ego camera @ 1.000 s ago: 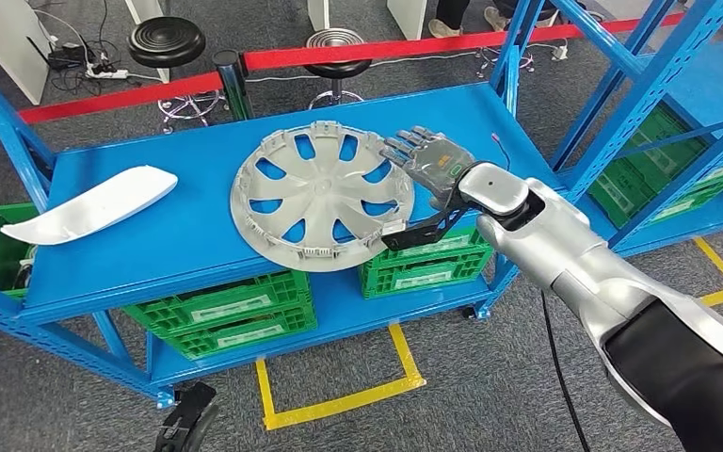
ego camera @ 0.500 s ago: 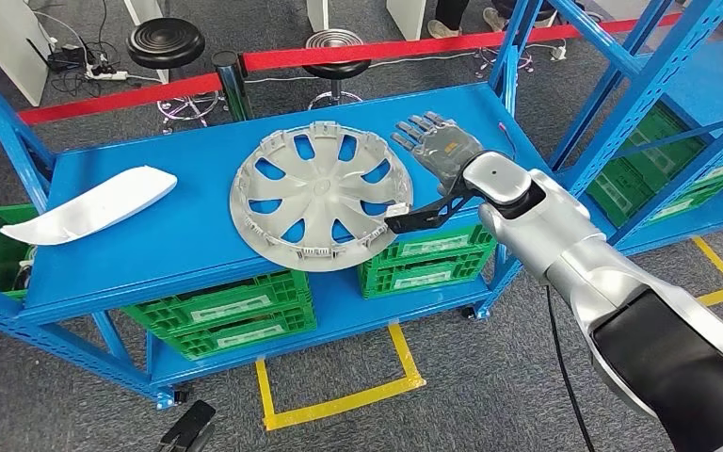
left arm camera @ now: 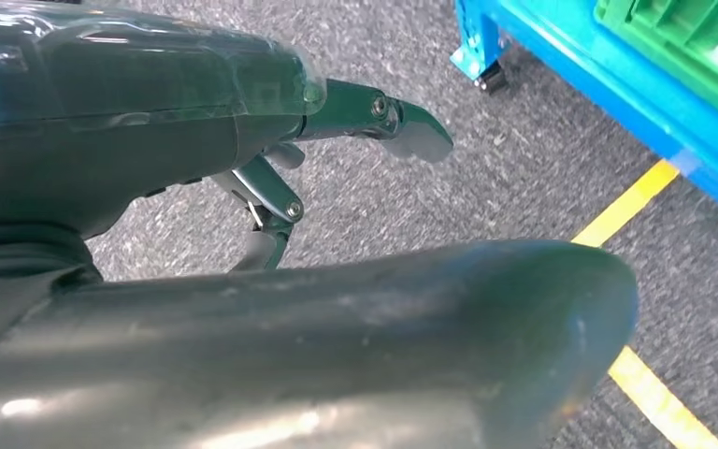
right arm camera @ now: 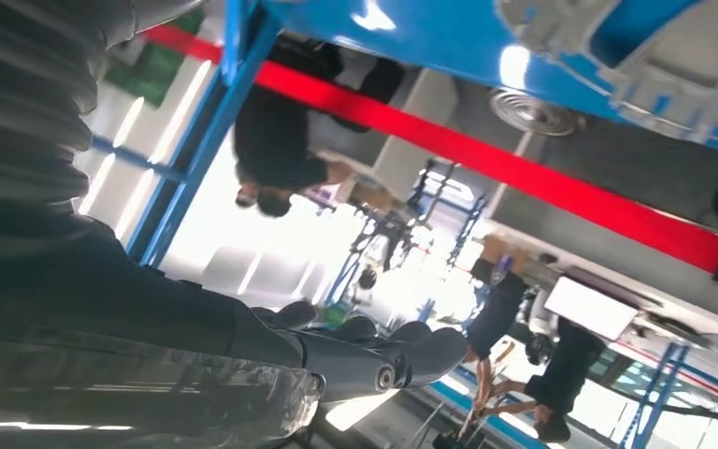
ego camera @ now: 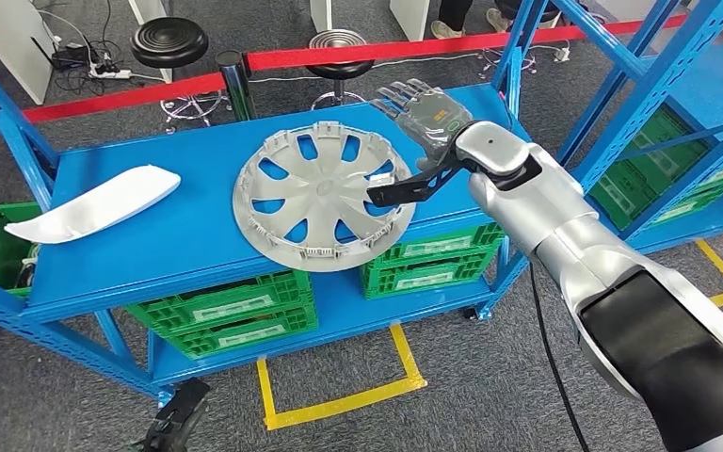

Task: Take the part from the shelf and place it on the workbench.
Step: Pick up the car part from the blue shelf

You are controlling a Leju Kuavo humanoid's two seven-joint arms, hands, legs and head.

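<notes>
Hubcap (ego camera: 324, 197) lies beside right hand (ego camera: 425, 121).

High head view; close wrist views

Grey carpet floor (ego camera: 490, 377) with yellow tape lines (ego camera: 339, 400); blue steel racking (ego camera: 621, 85) holds green crates (ego camera: 226, 311) — behind, a red barrier strap (ego camera: 339, 54) and two round stools (ego camera: 167, 42).

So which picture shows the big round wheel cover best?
The head view: the whole wheel cover lies flat on the blue shelf, every spoke visible. The right wrist view catches just a grey edge piece; the left wrist view faces the floor.
</notes>
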